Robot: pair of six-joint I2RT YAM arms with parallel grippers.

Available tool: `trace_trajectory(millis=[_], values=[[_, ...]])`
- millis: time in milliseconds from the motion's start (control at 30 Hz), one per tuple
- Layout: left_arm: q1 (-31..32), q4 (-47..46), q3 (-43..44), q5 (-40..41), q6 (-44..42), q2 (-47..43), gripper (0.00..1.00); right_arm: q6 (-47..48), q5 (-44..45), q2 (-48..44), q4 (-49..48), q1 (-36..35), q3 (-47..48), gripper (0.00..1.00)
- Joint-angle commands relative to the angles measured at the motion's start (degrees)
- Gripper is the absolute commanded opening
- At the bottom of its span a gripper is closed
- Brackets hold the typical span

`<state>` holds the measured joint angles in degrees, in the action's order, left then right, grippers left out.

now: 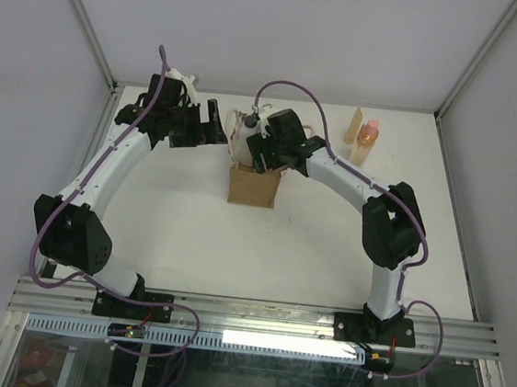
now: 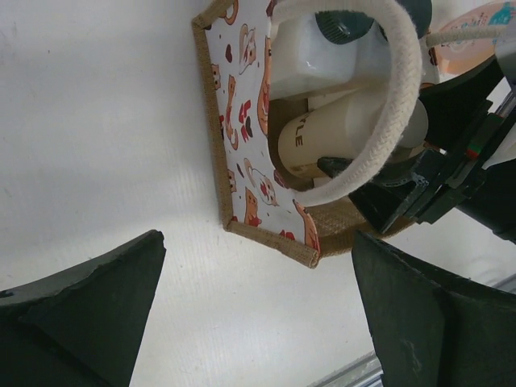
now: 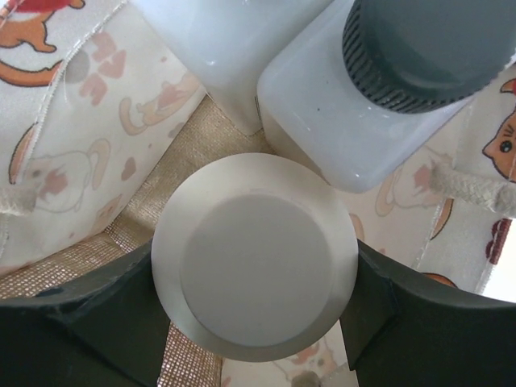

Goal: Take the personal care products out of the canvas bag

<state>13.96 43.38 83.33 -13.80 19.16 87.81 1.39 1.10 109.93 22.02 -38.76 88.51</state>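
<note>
Since my right tool grips cream bottle standing upright in bag, exit straight up; left tool open.

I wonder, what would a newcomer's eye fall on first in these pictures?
The right gripper reaches into the canvas bag at centre, its fingers closed on the cream bottle beside a dark-capped white bottle. The left gripper hangs open beside the bag; an orange-pink bottle stands at far right.

Count: 1 canvas bag, 2 white bottles in it, 2 dark caps showing, 1 cream bottle in it, 1 orange-pink bottle, 1 tan flat tube, 5 containers total.
</note>
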Motion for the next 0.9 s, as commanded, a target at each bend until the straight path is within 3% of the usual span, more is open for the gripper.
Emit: trace_trajectory(millis=[0, 167, 333, 867], values=[[-0.2, -3.6, 2.9, 0.4, 1.6, -1.3, 0.99, -1.3, 1.5, 0.8, 0.0, -0.2, 7.1, 0.56], [-0.2, -3.4, 2.7, 1.7, 1.8, -2.0, 0.99, -1.6, 3.3, 3.1, 2.2, -1.0, 9.4, 0.82], [-0.2, -2.8, 3.6, 1.9, 1.3, -1.7, 0.99, -1.8, 4.3, 3.3, 1.8, -2.0, 9.0, 0.95], [-0.1, -2.1, 3.6, 2.6, 0.6, -1.8, 0.99, -1.2, 6.9, 3.7, 7.3, -2.6, 8.6, 0.98]])
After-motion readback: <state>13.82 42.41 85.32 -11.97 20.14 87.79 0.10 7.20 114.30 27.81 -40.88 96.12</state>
